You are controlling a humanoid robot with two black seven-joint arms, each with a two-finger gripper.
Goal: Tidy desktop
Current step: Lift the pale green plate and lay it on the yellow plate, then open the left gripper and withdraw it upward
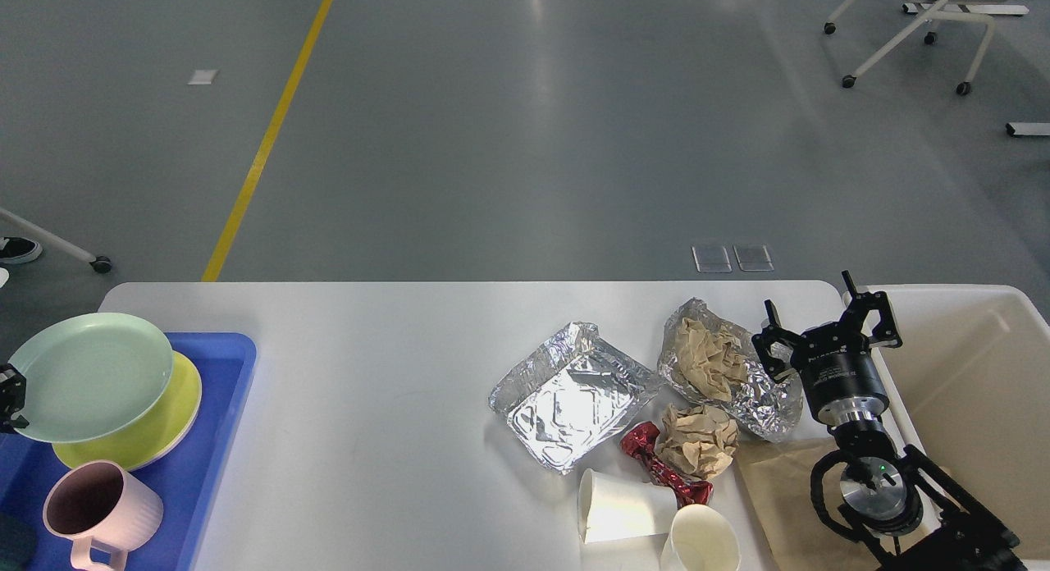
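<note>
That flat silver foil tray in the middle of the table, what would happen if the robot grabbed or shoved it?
The foil tray is wrinkled thin foil with bent walls, so it would likely crumple or dent under a pinch. It looks empty, so probably very light and apt to slide across the smooth desktop when pushed. Its flat base makes rolling or tipping unlikely.
</note>
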